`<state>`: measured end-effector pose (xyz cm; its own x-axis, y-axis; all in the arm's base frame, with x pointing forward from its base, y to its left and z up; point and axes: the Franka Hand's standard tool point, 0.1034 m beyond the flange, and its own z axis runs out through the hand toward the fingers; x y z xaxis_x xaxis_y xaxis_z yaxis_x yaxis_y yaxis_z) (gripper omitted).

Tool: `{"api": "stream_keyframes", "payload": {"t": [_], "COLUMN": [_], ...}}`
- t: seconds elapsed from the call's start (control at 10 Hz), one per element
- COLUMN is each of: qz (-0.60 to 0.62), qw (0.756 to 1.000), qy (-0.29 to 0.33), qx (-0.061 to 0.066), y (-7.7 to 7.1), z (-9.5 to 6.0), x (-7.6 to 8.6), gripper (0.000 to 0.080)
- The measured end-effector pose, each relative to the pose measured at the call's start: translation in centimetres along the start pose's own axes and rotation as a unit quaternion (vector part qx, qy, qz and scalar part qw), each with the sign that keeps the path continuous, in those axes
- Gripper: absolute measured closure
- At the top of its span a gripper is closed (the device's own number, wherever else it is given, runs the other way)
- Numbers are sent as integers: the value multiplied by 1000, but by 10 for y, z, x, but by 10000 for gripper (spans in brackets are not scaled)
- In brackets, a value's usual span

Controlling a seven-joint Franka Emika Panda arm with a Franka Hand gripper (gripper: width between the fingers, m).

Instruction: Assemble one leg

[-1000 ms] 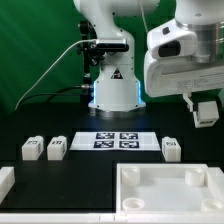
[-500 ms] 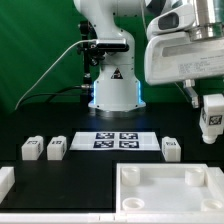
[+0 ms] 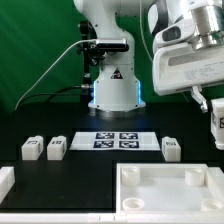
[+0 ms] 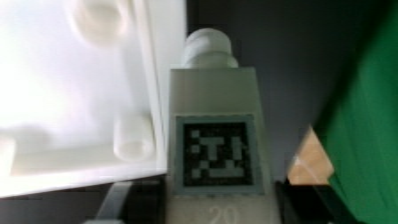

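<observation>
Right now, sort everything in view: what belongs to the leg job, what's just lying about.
In the job: held leg, in the gripper; rimmed tray piece, probably where it goes.
Lying about: three other legs; marker board.

Four legs (one aloft), one tray

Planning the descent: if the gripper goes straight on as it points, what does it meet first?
The leg in the gripper would probably reach the black table first, just beside the white tray-like piece; depth unclear.
</observation>
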<state>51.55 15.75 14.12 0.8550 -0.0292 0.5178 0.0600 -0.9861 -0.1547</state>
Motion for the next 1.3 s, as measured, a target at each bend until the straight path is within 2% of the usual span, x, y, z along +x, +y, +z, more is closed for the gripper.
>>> {"api": "stream_keyframes", "payload": {"t": [0.1, 0.2, 0.3, 0.5, 0.6, 1.2, 1.3], "qz": [-21, -33, -40, -39, -37, -39, -41], "qw": [1000, 999, 999, 999, 999, 999, 998], "qy": [-4, -1, 11, 22, 25, 24, 28], "qx": [-8, -15, -20, -25, -25, -25, -27], "y": [11, 21, 29, 42, 43, 43, 46], "z": [7, 8, 8, 18, 19, 20, 22], "x": [7, 26, 43, 68, 72, 72, 77], "gripper": [506, 506, 506, 506, 506, 506, 506]}}
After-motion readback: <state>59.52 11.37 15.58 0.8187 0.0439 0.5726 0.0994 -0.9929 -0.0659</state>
